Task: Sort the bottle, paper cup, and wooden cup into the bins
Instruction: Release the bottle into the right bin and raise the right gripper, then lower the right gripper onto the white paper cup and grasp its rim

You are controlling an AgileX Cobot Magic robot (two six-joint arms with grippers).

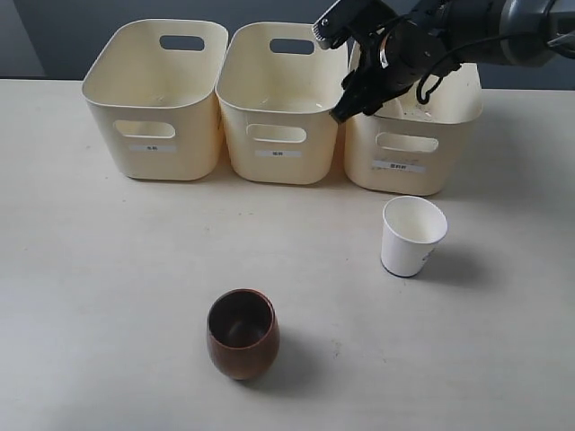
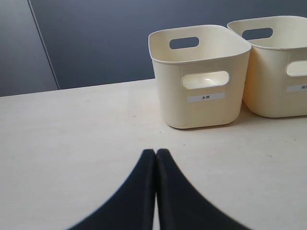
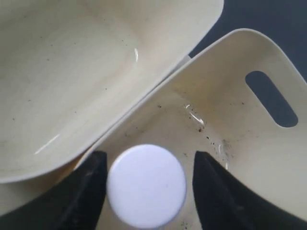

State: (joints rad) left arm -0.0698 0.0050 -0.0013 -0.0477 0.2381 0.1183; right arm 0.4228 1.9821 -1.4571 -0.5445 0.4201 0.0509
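Observation:
Only the white cap of the bottle (image 3: 146, 186) shows, seen from above inside the right bin (image 3: 230, 105). My right gripper (image 3: 146, 184) is open around it: one finger (image 3: 88, 184) sits close beside the cap, the other stands clear of it. In the exterior view my right gripper (image 1: 353, 94) hangs over the right bin (image 1: 409, 144) and the bottle is hidden. The paper cup (image 1: 411, 235) stands upright in front of that bin. The wooden cup (image 1: 243, 332) stands upright near the table's front. My left gripper (image 2: 156, 152) is shut and empty, low over the table.
The left bin (image 1: 153, 99) and the middle bin (image 1: 278, 108) stand in a row with the right one at the back of the table. The left wrist view shows the left bin (image 2: 206, 112) and part of the middle bin (image 2: 273, 96). A dark wall lies behind.

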